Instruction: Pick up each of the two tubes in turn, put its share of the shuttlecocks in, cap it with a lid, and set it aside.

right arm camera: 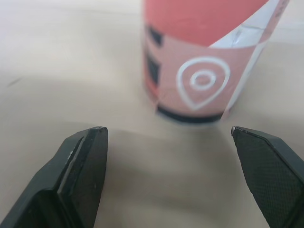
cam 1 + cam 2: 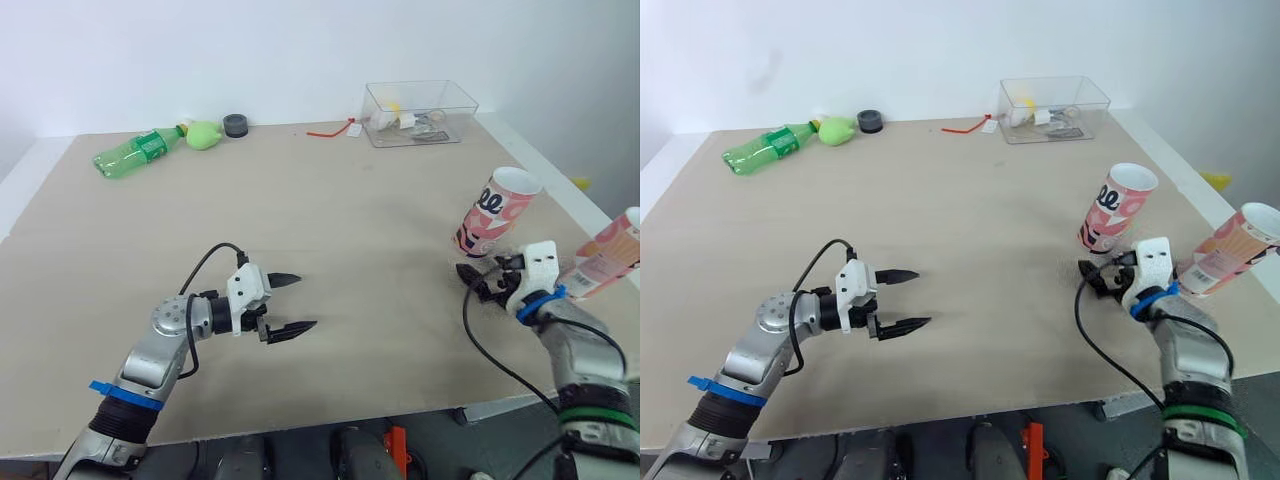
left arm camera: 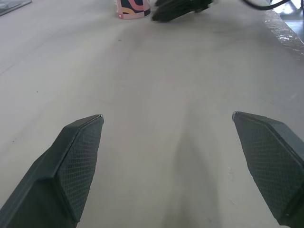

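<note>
Two tubes are standing on the table (image 2: 340, 220) at its right side, long axes near vertical, mouths pointing up. The right pincer (image 2: 472, 281) is gaping just before the inner tube (image 2: 497, 213), with the outer tube (image 2: 610, 256) beside it. The left pincer (image 2: 305, 301) is gaping too.

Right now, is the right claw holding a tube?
No, the right claw is open and the tube stands in front of it, untouched.
</note>
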